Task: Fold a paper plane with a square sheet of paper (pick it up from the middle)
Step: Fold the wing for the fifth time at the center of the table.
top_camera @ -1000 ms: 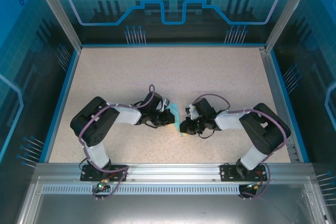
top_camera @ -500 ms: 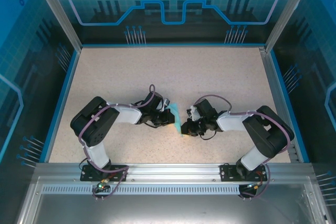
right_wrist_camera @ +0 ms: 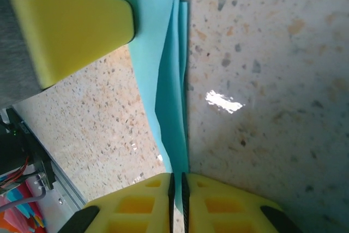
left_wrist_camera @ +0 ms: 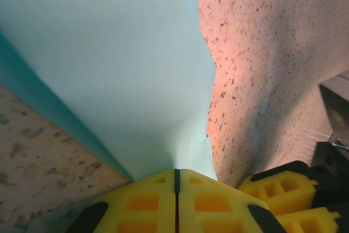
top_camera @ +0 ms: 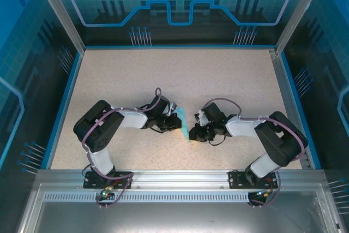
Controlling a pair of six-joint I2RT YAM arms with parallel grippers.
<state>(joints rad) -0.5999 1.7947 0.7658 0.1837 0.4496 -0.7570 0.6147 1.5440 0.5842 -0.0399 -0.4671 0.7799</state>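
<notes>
mid-fold, sheet pinched between both grippers, no plane yet

since a second ago my right arm's elbow has swung out toward the right and its wrist has edged a bit away from my left gripper; my left arm sits about where it was, and the sheet is in the same spot.

the square sheet of paper [top_camera: 184,125] is at mid table [top_camera: 180,75], raised on edge between my two grippers. my left gripper [top_camera: 175,123] has its fingers pressed tight together with the sheet coming out of the seam, clear in the left wrist view [left_wrist_camera: 176,175]. my right gripper [top_camera: 193,131] is nearly closed too, just a thin slit, and the paper's edge runs into that slit in the right wrist view [right_wrist_camera: 177,181].

progress, as i judge it: pick-up is done and some folding too, since the right wrist view shows overlapping layers with offset edges [right_wrist_camera: 169,91]. no narrow pointed dart or centre crease that i can see. what's left is most of the work: the nose folds, the wing folds, then setting it down. can't tell how many creases are in.
</notes>
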